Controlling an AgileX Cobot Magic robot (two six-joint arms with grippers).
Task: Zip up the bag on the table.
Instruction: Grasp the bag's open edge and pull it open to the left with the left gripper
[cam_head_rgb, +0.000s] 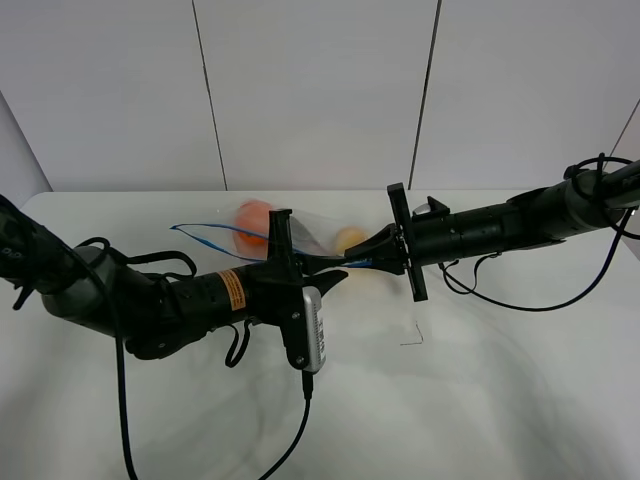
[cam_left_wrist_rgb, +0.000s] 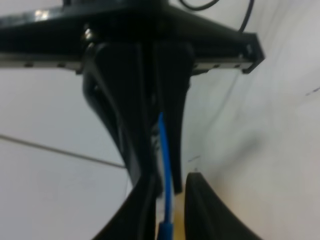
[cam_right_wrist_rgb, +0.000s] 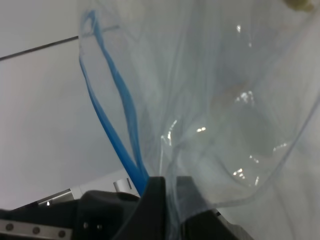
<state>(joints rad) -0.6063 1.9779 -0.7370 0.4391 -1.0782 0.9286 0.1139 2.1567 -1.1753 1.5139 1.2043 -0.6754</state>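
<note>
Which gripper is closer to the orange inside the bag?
Left. Both pinch the bag's blue zipper strip almost tip to tip; the left gripper sits on the orange's side, the right gripper just past it, nearer the yellow pear.

light bright, even | shadows soft | left wrist blurred | glints on bag (cam_right_wrist_rgb: 240, 125)

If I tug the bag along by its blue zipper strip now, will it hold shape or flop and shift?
Likely floppy: the bag is thin, wrinkled clear film, and the blue zipper strip bows loosely. Its weight probably shifts: the orange and a pale yellow fruit sit inside and may roll. Glossy film could slip.
</note>
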